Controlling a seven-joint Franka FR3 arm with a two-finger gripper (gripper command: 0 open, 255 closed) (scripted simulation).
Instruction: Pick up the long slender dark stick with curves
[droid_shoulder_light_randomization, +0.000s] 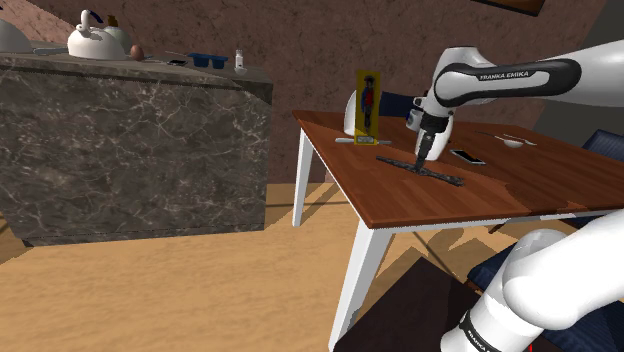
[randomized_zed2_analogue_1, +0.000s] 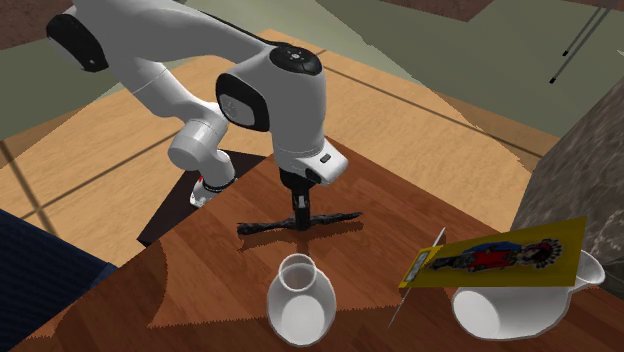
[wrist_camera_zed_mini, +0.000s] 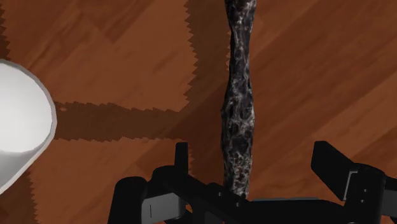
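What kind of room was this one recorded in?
Probably a home kitchen or dining area: a dark stone-look counter carrying what looks like a white kettle, beside a wooden table with white legs.

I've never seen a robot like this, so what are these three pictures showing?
It is a white robot arm with dark joints and a black two-finger gripper. One picture looks from beside its stand, one from across the brown wooden table, and one from a camera on the hand. On the table are a long, bumpy dark stick, a white vase and a yellow picture card. The black fingers stand open on either side of the stick, so nothing is held yet.
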